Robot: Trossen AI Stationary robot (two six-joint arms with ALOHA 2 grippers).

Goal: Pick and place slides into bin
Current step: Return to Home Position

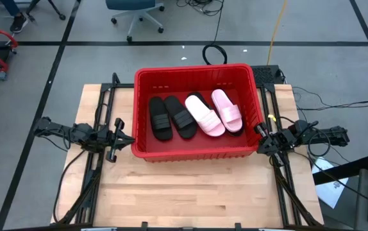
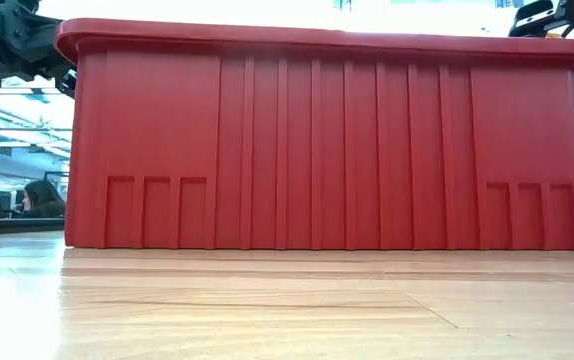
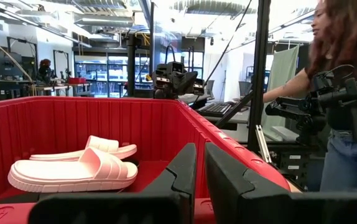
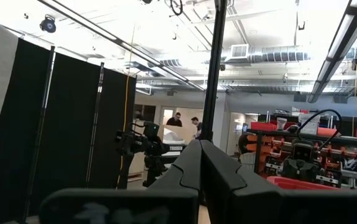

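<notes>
The slides lay inside the bin [image 1: 197, 69]. The black pair [image 1: 171, 117] sat on the 9 o'clock side of the floor and the pink pair [image 1: 214, 114] on the 3 o'clock side. Dark soles [image 1: 236, 131] showed beneath the pink pair; how many could not be counted.

The bin stood on the table [image 1: 190, 192], toward its 12 o'clock edge. No sandal was seen on the bare wood around it, so the placing appeared complete. The arms were already at rest, and nothing appeared to be left.

The left gripper [image 1: 121, 139] was at 9 o'clock from the bin, just outside the wall. Its fingers [image 3: 181, 177] were all but closed, with a thin slit between them, and held nothing. The right gripper [image 1: 261, 138] was at 3 o'clock from the bin, closed and empty.

No brand, label or writing could be read on the sandals or the bin.
</notes>
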